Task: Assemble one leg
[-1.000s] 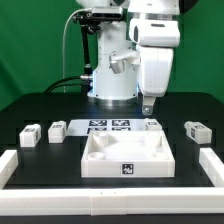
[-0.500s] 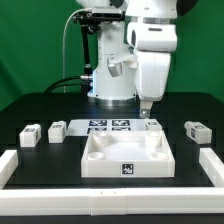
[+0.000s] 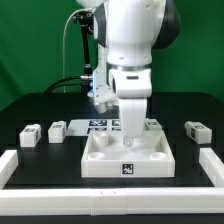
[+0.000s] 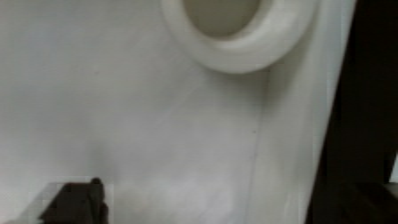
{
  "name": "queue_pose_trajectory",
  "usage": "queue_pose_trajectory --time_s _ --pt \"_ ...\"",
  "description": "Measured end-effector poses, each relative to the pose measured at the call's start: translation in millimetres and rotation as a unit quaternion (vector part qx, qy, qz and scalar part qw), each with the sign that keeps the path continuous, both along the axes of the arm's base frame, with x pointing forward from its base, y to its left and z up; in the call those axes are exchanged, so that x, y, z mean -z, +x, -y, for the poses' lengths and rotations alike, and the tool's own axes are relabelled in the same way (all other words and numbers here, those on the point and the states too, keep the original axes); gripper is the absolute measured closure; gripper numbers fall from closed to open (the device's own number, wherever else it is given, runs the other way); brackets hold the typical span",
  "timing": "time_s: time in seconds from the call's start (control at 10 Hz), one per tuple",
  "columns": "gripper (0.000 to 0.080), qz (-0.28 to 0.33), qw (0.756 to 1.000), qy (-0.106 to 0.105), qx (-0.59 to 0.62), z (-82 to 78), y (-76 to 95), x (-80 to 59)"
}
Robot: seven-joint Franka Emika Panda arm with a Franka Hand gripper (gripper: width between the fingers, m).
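At exterior view's right, leg point(image 3: 197, 130) lies flat, long axis front to back, slanting left toward the back; pincer point(image 3: 131, 148) opening: cannot tell.

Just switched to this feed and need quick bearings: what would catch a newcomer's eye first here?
The big white arm fills the middle of the exterior view, its gripper hanging low over the white tray-shaped piece at front centre. On the black table, one small tagged leg and another lie toward the exterior view's left, a third toward its right. The wrist view shows almost only white plastic with a round recess.
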State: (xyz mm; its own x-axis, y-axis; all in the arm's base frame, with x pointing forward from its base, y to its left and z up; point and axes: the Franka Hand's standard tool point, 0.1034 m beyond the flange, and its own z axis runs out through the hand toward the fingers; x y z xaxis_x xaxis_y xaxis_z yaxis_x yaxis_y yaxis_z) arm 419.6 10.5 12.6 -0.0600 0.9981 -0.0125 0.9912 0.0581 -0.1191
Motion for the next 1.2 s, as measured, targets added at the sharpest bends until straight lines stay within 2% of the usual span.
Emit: queue_pose_trajectory --time_s 0.1,0.5,0.7,0.8,0.9,1.0,1.2 --pt "0.0150 -0.004 1.000 0.001 0.001 -0.8 -1.7 4.0" --pt "0.0158 -0.001 1.000 0.000 0.005 -0.8 0.3 1.3" --pt "0.0507 -0.001 1.000 0.000 0.005 -0.8 0.0 1.7" --pt "0.0642 -0.001 1.000 0.000 0.005 -0.8 -0.1 1.8" --pt "0.0642 0.000 1.000 0.000 0.006 -0.4 0.4 1.6" --pt "0.0732 0.002 1.000 0.000 0.005 -0.5 1.8 1.0" --pt "0.0732 0.002 1.000 0.000 0.005 -0.5 1.9 0.9"
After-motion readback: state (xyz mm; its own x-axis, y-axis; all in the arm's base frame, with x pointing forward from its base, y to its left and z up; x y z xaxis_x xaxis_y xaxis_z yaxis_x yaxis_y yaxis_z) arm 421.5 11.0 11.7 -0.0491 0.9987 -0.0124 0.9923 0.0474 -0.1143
